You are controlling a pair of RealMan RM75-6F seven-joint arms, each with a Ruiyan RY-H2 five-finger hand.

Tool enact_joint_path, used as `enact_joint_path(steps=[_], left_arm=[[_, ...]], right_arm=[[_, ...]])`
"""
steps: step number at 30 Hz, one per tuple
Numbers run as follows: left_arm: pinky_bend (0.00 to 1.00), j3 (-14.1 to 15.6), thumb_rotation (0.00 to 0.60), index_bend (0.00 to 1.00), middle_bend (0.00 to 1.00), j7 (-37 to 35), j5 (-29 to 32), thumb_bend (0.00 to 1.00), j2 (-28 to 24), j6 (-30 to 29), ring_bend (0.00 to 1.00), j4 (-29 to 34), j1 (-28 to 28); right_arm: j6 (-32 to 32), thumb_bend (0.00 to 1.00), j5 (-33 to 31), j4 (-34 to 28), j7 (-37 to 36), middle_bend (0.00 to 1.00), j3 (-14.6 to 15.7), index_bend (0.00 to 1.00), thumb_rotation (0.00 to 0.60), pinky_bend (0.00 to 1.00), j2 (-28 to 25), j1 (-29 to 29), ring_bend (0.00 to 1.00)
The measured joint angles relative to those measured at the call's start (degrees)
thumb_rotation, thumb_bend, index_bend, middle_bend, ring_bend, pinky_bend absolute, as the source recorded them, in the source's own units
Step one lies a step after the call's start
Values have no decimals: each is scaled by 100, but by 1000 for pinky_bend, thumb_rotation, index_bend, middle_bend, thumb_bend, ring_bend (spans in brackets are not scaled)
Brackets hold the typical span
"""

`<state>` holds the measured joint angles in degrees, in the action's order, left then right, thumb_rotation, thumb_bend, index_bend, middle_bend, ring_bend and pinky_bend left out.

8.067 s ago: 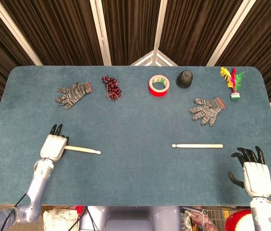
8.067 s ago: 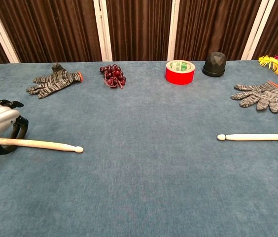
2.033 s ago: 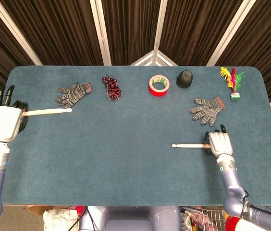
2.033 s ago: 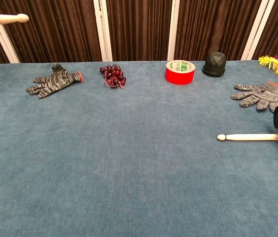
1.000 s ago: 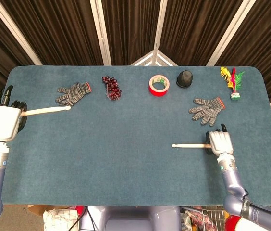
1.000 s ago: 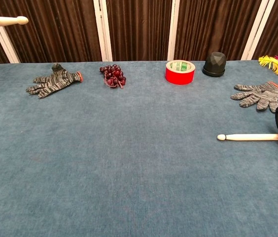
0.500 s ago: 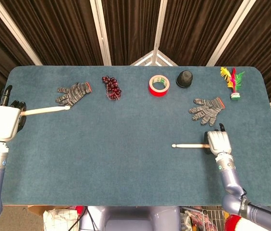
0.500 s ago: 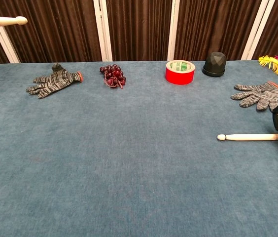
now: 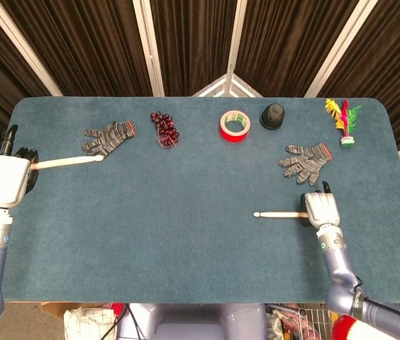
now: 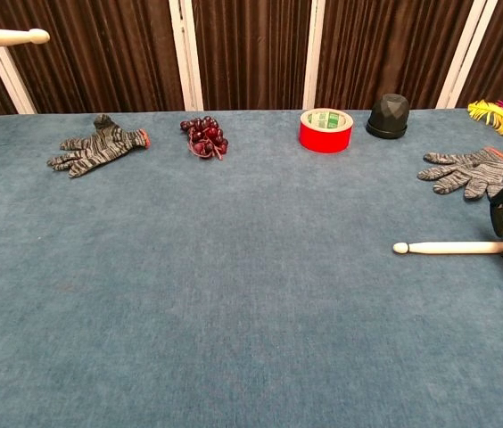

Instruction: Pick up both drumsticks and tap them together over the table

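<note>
Two drumsticks are in play: one drumstick [image 9: 67, 161] is held in the air by the left hand [image 9: 3, 180] at the far left edge of the blue table [image 9: 200, 241], its tip pointing inward near a gray glove [image 9: 108, 137], just as it was a second ago. The other drumstick [image 9: 279, 214] lies flat on the table, and over the last second the right hand [image 9: 320, 208] has edged slightly inward over its butt end, fingers curled down around it. Whether that grip has fully closed cannot be told, so the second pickup seems unfinished and the tapping has yet to begin.
</note>
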<state>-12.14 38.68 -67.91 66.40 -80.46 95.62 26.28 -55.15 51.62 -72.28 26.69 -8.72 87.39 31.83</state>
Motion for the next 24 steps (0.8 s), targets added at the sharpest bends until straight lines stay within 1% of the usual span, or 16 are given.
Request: enact_joint_path(steps=[24], left_arm=[[0,13,600,617,570,80,19,527,29,5,66,-33,10]], right_arm=[[8,270,-31,11,54,568,-7,582,600,12,1,36,362]])
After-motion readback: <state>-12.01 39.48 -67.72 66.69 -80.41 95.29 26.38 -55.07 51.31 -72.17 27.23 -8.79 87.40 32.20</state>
